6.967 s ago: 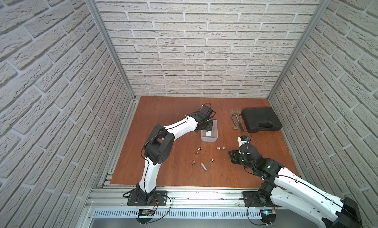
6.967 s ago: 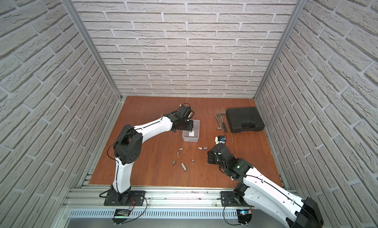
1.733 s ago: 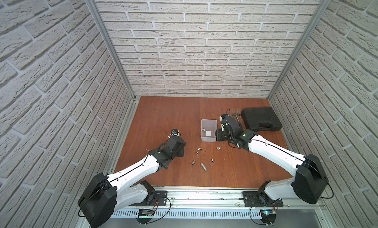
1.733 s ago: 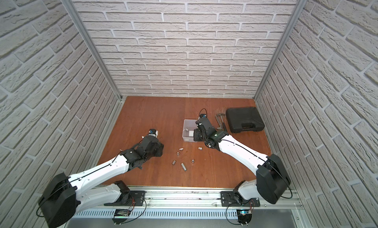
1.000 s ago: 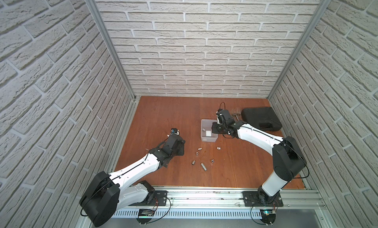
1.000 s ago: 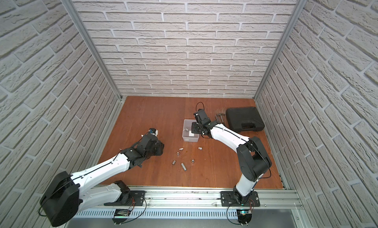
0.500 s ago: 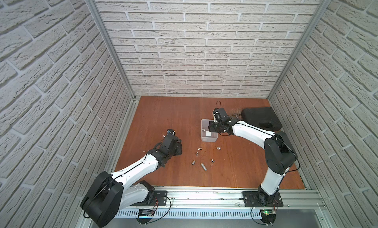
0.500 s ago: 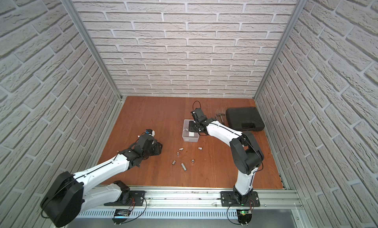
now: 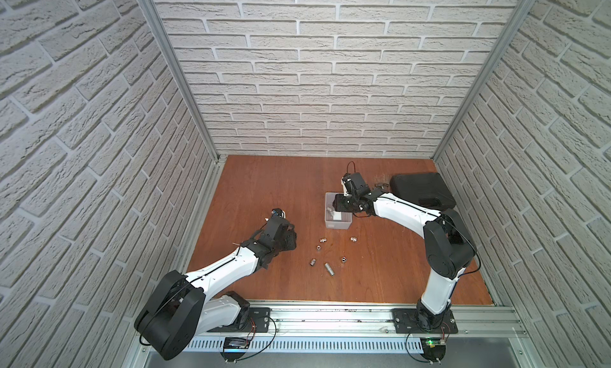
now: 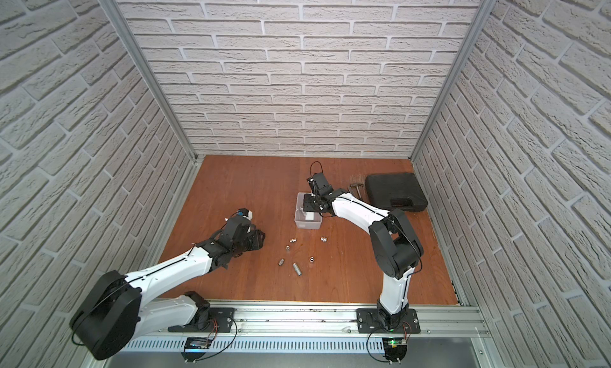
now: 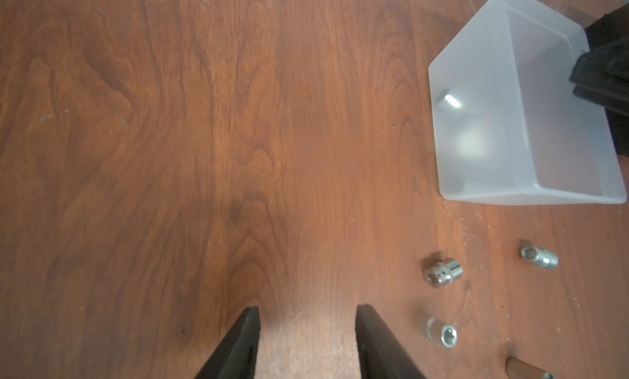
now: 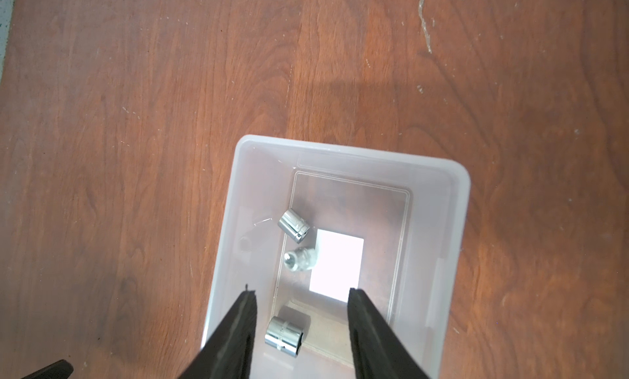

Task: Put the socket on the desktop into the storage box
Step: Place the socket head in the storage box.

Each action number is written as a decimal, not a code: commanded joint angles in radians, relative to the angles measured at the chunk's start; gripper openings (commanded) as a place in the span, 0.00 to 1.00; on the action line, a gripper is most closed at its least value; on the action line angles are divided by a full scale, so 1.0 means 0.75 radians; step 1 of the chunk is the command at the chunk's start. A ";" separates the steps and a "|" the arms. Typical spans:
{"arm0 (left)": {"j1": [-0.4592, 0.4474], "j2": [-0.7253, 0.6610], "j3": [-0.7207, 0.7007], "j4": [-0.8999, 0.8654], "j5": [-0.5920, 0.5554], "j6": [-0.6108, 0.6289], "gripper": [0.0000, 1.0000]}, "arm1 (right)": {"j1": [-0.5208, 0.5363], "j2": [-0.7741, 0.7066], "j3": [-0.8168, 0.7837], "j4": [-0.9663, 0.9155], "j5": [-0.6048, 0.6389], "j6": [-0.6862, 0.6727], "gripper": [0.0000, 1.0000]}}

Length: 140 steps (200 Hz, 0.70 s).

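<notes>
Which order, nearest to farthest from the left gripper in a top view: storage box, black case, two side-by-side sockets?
1. Side-by-side sockets, just off the left gripper on its right.
2. Storage box, farther back, past the sockets.
3. Black case, far back right corner.

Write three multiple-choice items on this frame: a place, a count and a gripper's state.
1. The right gripper is: A above the storage box; B outside its rim; C far from it.
2. Count of sockets in the box: A one; B three; C five.
3. The left gripper is: A shut on a socket; B open and empty; C shut, empty.
Key: A, its jaws frame the box floor in the right wrist view; B, three lie there; B, bare desktop shows between its spread jaws.
</notes>
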<state>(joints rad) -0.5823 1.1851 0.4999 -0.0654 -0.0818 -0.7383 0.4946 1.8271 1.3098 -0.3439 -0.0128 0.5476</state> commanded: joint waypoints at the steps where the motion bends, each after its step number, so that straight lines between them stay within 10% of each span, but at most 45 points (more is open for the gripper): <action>1: 0.004 -0.001 0.026 0.042 0.026 -0.010 0.51 | 0.007 -0.152 -0.045 0.023 0.011 -0.010 0.51; 140: -0.395 0.375 0.419 -0.219 -0.186 0.132 0.47 | 0.069 -0.991 -0.720 0.053 0.121 0.072 0.41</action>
<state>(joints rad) -0.8474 1.4090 0.7734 -0.1528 -0.1711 -0.6796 0.5415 1.1160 0.7845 -0.3183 0.0460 0.5884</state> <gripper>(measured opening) 0.476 0.413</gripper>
